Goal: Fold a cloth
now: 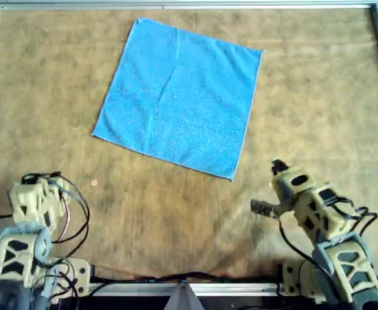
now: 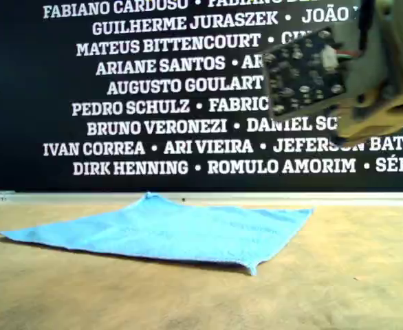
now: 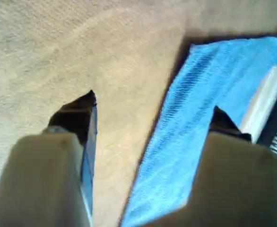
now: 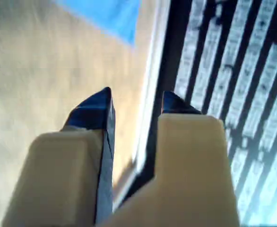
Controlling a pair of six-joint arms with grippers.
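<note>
Sky-blue square fuzzy microfibre cloth (image 1: 179, 97) flat on tan mat (image 1: 60, 97): light, limp; pinch hemmed corners. Left gripper (image 3: 150, 113) fingers spread, right gripper (image 4: 134, 101) seemingly narrower gap, both empty

Behind my bench stands a black wall (image 2: 153, 89) printed with white names in capitals, some cut off by the frame or by my arm. I can read: FABIANO CARDOSO, GUILHERME JURASZEK, JOÃO, MATEUS BITTENCOURT, ARIANE SANTOS, AUGUSTO GOULART, PEDRO SCHULZ, BRUNO VERONEZI, IVAN CORREA, ARI VIEIRA, DIRK HENNING, ROMULO AMORIM. Other lettering is only partly legible.
</note>
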